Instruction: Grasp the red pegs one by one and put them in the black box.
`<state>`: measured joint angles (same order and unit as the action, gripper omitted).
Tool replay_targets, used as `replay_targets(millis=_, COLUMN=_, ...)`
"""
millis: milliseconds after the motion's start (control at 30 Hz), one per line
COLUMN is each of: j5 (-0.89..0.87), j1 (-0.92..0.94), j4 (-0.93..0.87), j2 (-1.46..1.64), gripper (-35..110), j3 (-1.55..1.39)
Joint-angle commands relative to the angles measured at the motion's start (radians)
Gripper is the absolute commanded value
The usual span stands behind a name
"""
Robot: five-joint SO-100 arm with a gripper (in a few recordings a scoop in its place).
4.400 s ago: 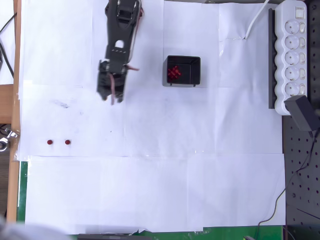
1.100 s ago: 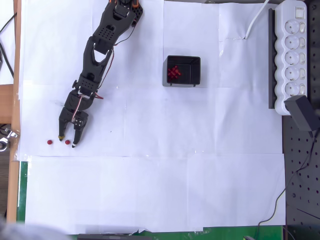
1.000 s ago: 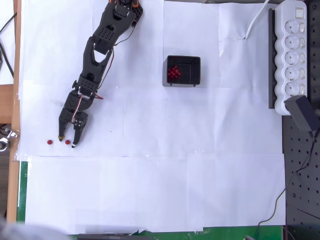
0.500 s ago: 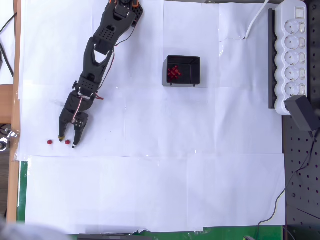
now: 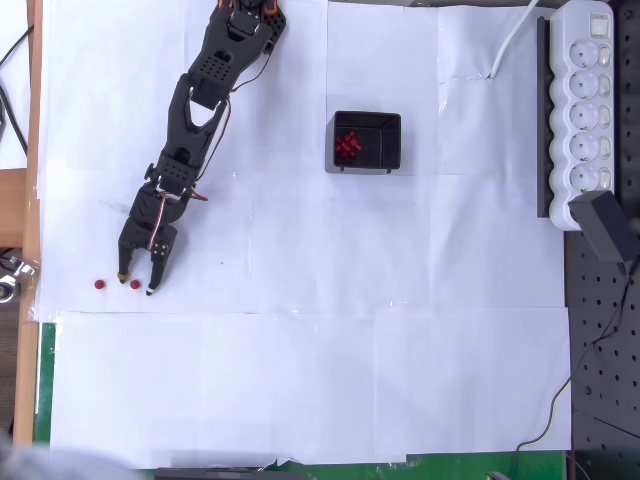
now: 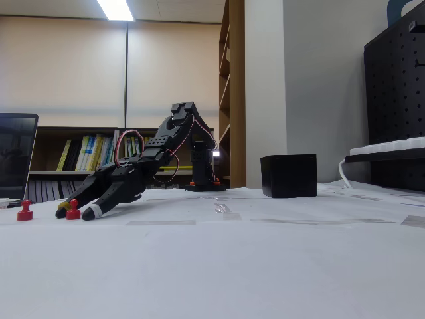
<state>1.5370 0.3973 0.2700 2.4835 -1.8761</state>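
Two red pegs stand on the white paper at the left: one peg (image 5: 135,284) (image 6: 74,212) sits between the fingertips of my gripper (image 5: 136,284) (image 6: 74,213), the other peg (image 5: 99,284) (image 6: 25,211) stands free just left of it. The gripper is open, its tips down at the table on either side of the nearer peg, and the black arm stretches down from the top of the overhead view. The black box (image 5: 366,142) (image 6: 288,175) sits at the upper middle, with several red pegs (image 5: 347,145) inside.
A white power strip (image 5: 584,110) lies along the right edge with a black plug (image 5: 605,224) and a cable. A wooden table edge (image 5: 20,300) runs down the left. White paper sheets (image 5: 350,330) cover the table.
Since 4.4 s ago the arm reached from the upper middle down to the left pegs. Over the last second it has barely moved, its jaws still around the nearer peg.
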Motion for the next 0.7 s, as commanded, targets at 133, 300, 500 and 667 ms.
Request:
replay_targets(millis=133, j5=0.006, j1=0.003, j4=-0.014, j2=-0.031, gripper=15, j3=-0.009)
replay_targets(millis=300, j5=0.015, j1=-0.002, j4=-0.017, j2=-0.034, gripper=8, j3=-0.009)
replay_targets(millis=500, j5=0.018, j1=0.000, j4=-0.017, j2=-0.034, gripper=0, j3=-0.011)
replay_targets(millis=667, j5=0.011, j1=-0.003, j4=-0.117, j2=-0.098, gripper=0, j3=0.020)
